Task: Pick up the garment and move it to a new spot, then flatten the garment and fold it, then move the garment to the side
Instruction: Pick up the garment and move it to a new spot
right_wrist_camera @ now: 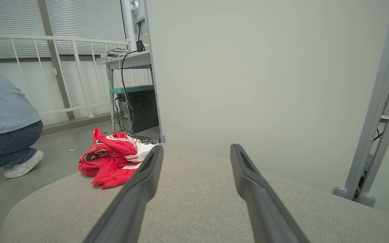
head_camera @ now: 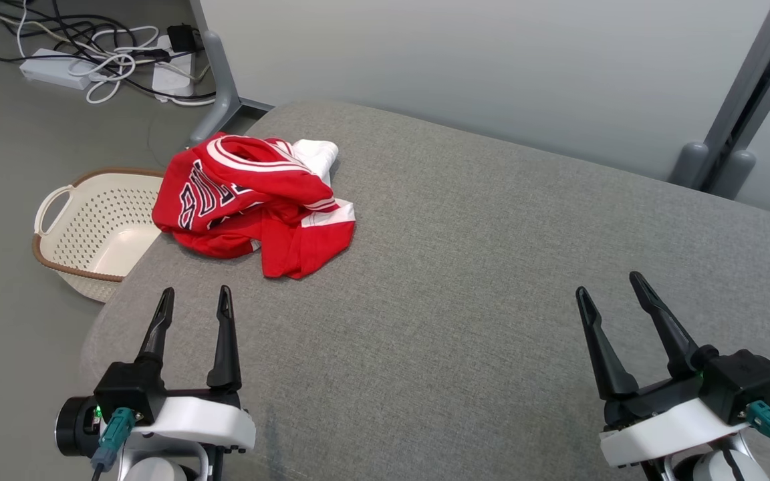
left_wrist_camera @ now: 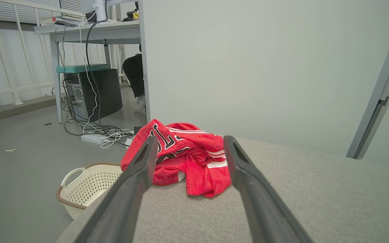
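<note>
The garment [head_camera: 251,200] is a red jersey with white stripes and dark lettering, lying crumpled near the far left corner of the grey cushioned surface [head_camera: 492,267]. In the left wrist view the garment [left_wrist_camera: 184,158] lies ahead, between and beyond the fingers. In the right wrist view the garment [right_wrist_camera: 111,157] sits far off to the left. My left gripper [head_camera: 196,300] stands open at the lower left, a short way in front of the jersey, holding nothing. At the lower right my right gripper [head_camera: 609,284] is open and empty, far from the jersey.
A cream perforated basket [head_camera: 94,230] with a brown rim sits on the floor just left of the surface's corner. Cables and a power strip [head_camera: 57,70] lie on the floor behind. A grey partition wall [head_camera: 492,67] backs the surface. A person [right_wrist_camera: 5,121] crouches on the floor at the left.
</note>
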You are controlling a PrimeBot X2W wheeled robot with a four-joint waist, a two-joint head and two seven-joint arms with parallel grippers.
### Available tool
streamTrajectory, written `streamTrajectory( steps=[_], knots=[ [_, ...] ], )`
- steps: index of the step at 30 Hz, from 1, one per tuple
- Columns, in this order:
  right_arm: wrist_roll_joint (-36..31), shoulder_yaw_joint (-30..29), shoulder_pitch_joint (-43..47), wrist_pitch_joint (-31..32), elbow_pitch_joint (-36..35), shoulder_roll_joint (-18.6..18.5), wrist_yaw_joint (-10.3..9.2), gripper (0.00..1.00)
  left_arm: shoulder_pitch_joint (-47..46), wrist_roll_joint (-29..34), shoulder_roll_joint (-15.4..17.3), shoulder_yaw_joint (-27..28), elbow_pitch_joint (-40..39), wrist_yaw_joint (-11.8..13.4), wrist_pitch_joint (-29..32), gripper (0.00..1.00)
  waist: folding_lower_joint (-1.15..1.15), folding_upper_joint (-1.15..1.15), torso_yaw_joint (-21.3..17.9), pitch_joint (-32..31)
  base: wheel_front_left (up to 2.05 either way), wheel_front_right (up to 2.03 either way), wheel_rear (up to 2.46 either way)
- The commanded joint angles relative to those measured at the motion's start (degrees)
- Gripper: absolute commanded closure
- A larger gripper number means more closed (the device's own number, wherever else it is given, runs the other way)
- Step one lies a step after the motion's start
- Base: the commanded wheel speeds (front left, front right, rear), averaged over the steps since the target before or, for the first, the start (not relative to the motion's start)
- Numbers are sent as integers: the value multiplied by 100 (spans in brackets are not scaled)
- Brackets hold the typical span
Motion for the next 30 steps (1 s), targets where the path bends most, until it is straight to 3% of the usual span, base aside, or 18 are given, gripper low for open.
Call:
streamTrajectory(
  steps=[1,14,19,30],
  knots=[
    [44,9,-49,-28,5,-54,1,0,-5,-30,46,6,-41,21,16,0,0,0,39,12,0,0,0],
    [225,128,-147,-28,-115,-135,1,0,-308,-355,188,179,-431,-30,495,0,0,0,-55,129,0,0,0],
    [219,135,-250,-28,-230,-220,1,0,-952,-615,473,342,-504,-188,1225,0,0,0,-148,371,0,0,0],
    [108,211,-826,152,-781,-335,1,0,-2935,-1363,1207,1030,704,-55,3159,0,0,0,-752,1175,0,0,0]
  ],
)
